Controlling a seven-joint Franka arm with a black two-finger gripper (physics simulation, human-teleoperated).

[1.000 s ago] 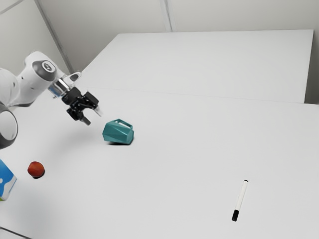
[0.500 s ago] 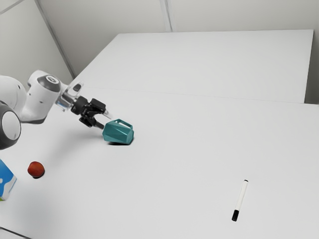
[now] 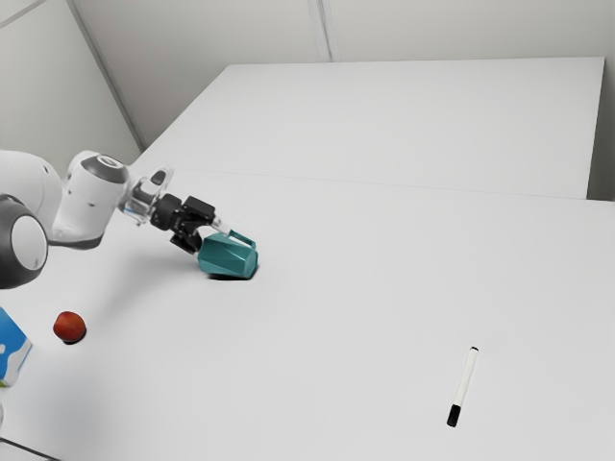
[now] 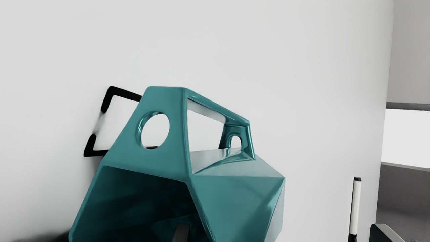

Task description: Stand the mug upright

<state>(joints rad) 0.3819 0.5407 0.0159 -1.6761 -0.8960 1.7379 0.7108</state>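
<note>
Mug (image 3: 229,257), glossy teal and faceted, is lying on the white table (image 3: 336,317); the wrist view peers right into its dark mouth, while the exterior view gets its side plus a round red object (image 3: 69,327). Mouth's facing the black two-finger gripper (image 3: 211,238), base toward the exterior view's right, long axis basically along the tabletop, handle up, and the jaws are spread, nothing clenched.

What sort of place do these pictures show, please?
It looks like a simulated robot test room, perhaps a laboratory. A mostly white robot arm reaches over a wide, plain white table, with bare, pale walls around it.
</note>
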